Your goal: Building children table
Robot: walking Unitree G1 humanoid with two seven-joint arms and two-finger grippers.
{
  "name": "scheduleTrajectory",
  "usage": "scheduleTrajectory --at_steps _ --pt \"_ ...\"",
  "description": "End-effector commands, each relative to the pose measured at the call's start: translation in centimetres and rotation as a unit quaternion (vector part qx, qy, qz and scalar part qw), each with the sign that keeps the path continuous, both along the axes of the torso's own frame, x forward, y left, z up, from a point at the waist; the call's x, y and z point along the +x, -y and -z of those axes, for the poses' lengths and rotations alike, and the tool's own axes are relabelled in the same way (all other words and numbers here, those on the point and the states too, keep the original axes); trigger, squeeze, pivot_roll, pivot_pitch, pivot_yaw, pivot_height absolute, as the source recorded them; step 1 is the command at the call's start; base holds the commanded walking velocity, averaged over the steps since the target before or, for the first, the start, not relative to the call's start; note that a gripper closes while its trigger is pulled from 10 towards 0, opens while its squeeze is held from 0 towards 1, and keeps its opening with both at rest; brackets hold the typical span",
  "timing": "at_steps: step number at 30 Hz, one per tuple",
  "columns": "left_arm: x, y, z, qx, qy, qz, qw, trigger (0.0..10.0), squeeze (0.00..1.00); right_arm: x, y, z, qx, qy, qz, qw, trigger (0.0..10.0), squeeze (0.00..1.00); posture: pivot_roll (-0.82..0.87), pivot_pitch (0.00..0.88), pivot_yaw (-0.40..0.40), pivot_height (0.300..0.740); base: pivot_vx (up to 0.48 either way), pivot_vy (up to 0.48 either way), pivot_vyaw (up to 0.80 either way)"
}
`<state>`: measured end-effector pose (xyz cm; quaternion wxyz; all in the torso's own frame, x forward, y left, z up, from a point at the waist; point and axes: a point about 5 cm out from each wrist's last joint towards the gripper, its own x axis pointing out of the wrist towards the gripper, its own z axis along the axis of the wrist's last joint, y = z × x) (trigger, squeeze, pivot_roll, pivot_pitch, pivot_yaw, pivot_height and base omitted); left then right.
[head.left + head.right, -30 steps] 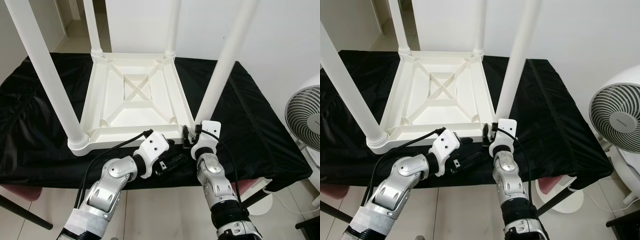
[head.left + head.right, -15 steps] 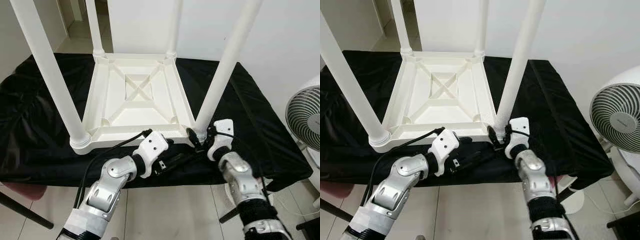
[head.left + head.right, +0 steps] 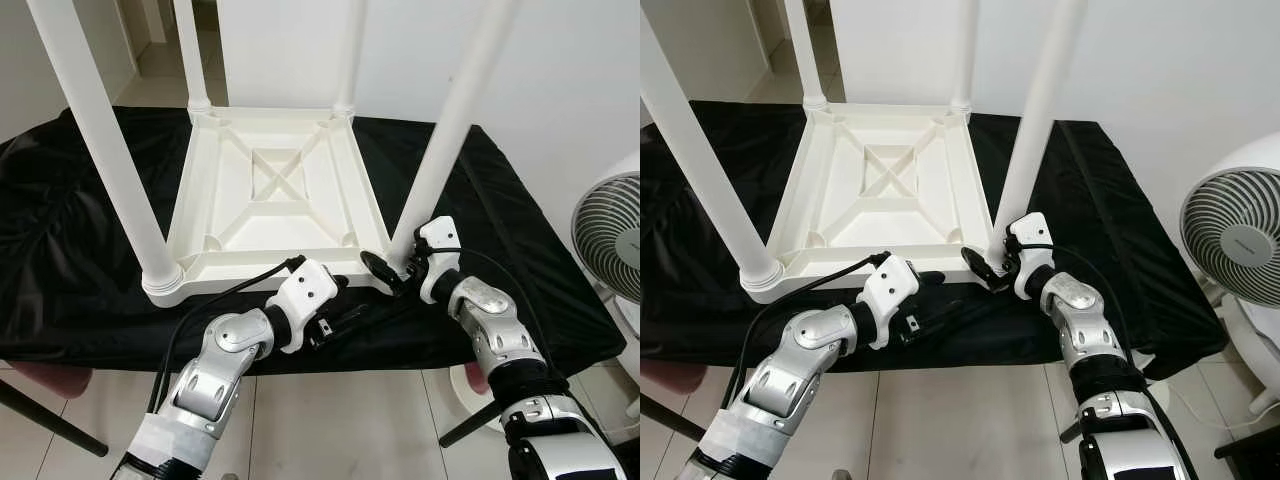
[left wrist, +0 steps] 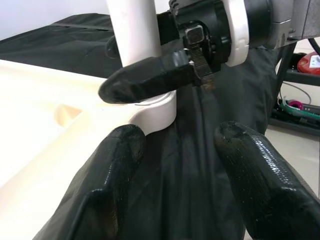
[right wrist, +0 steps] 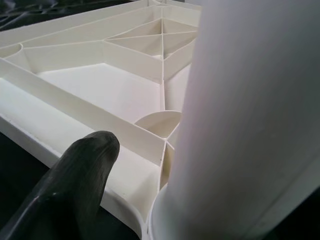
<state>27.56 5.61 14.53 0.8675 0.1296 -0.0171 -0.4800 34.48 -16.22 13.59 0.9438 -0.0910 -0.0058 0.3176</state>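
Right eye view has the upturned table on black cloth; right gripper spread around its near right leg, left gripper open, empty; twisting may tip it

The right pincer has swung rightward around the table leg.

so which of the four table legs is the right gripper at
The near-right leg: the right gripper sits at its base. The other three legs stand at corners away from it.
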Motion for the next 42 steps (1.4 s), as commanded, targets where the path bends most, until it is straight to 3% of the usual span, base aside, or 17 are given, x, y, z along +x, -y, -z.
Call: scheduleTrajectory --at_steps 1,5,6,8,9,20,25,33,36,38,41,42 --pt "0.2 -0.2 -0.1 -0.002 0.006 -0.023 1.0 10.0 0.0 0.0 -0.5 0.5 -0.022 -0.006 -0.02 1.0 10.0 0.0 0.13 0.0 -0.037 0.74 0.0 0.0 0.0" --pt "0.3 -0.2 -0.1 -0.001 0.007 -0.023 1.0 10.0 0.0 0.1 -0.7 0.6 -0.022 -0.007 -0.026 0.999 10.0 0.0 0.13 0.0 -0.035 0.74 0.0 0.0 0.0" --pt "0.3 -0.2 -0.2 0.0 0.008 -0.023 1.0 10.0 0.0 0.3 -1.0 0.6 -0.021 -0.01 -0.03 0.999 8.4 0.0 0.13 0.0 -0.033 0.74 0.0 0.0 0.0" --pt "0.3 -0.2 -0.2 0.0 0.008 -0.023 1.0 10.0 0.0 0.3 -1.0 0.6 -0.021 -0.01 -0.03 0.999 8.4 0.0 0.13 0.0 -0.033 0.74 0.0 0.0 0.0" --pt "0.4 -0.2 -0.2 0.0 0.009 -0.024 1.0 10.0 0.0 0.4 -1.1 0.7 -0.02 -0.013 -0.032 0.999 0.0 0.0 0.13 0.0 -0.033 0.74 0.0 0.0 0.0" --pt "0.1 -0.4 -0.1 0.001 0.006 -0.025 1.0 10.0 0.0 0.0 -0.3 1.6 -0.006 -0.019 -0.004 1.0 0.0 0.0 0.13 0.0 -0.03 0.74 0.0 0.0 0.0" --pt "-0.1 -0.3 0.3 0.007 0.002 -0.015 1.0 10.0 0.0 -0.7 -0.6 2.1 0.022 -0.003 0.054 0.998 0.0 0.0 0.12 0.0 -0.027 0.74 0.0 0.0 0.0" --pt "0.0 -0.3 0.4 0.014 0.004 -0.013 1.0 10.0 0.0 -1.1 -1.3 2.2 0.055 0.005 0.096 0.994 0.0 0.0 0.1 0.002 -0.023 0.74 0.0 0.0 0.0" --pt "0.2 -0.3 0.4 0.015 0.006 -0.019 1.0 10.0 0.0 -1.3 -1.9 2.4 0.07 0.003 0.132 0.989 0.0 0.0 0.1 0.004 -0.022 0.74 0.0 0.0 0.0" --pt "0.5 -0.3 0.4 0.014 0.012 -0.033 0.999 10.0 0.0 -1.5 -2.4 2.6 0.102 -0.005 0.196 0.975 0.0 0.0 0.09 0.007 -0.029 0.74 0.0 0.0 0.0" --pt "0.6 -0.3 0.4 0.013 0.014 -0.038 0.999 10.0 0.0 -1.5 -2.5 2.6 0.116 -0.01 0.223 0.968 0.0 0.0 0.09 0.007 -0.029 0.74 0.0 0.0 0.0" --pt "1.0 -0.3 0.4 0.009 0.015 -0.051 0.999 10.0 0.0 -1.8 -3.2 2.8 0.139 -0.022 0.261 0.955 0.0 0.0 0.09 0.011 -0.035 0.74 0.0 0.0 0.0"
